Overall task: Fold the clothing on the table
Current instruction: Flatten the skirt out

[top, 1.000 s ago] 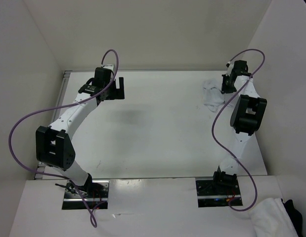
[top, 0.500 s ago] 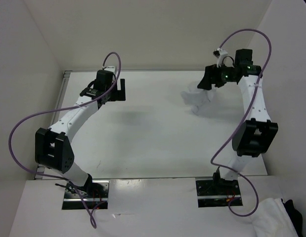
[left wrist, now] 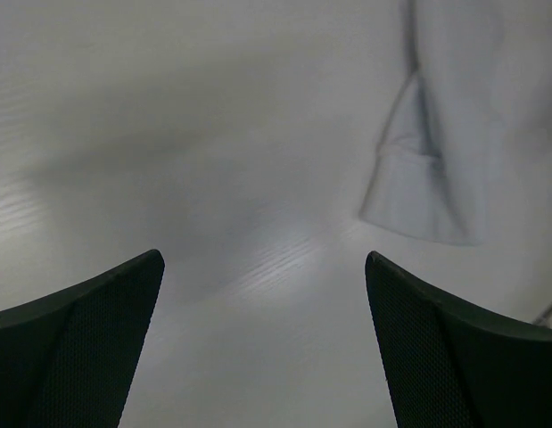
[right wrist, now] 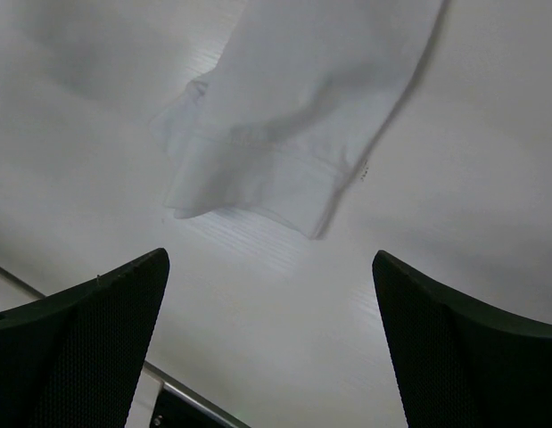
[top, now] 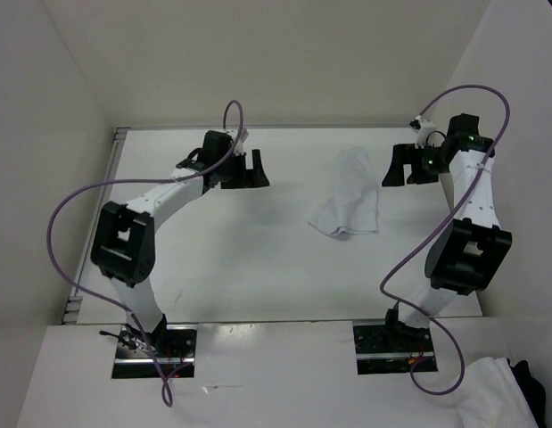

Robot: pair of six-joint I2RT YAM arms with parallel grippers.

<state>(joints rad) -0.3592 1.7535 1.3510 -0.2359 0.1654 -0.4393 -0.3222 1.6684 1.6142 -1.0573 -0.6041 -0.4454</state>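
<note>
While the white bench [top: 258, 267] fills most of the overhead view, only one thing is seen lying on it: the clothing [top: 351, 201], spread on the far half, right of centre. It is stretched out as a long, loosely flattened strip, with its wider ribbed end turned toward the near edge and some wrinkles left along it. No neat fold can be made out.

The garment is flanked by both claws. The left claw [top: 256, 169] is held well apart from it on the left, jaws spread wide and nothing between them. The right claw [top: 399, 174] is poised near the cloth's far right side, jaws likewise wide apart and gripping nothing. In each wrist view only bare bench is seen between the fingertips, with the cloth lying beyond.

The step in hand is judged to be the laying-out, with the folding itself not yet begun. For the next move, two corners of one end would need to be pinched against the bench, lifted together and carried over the other end.
</note>
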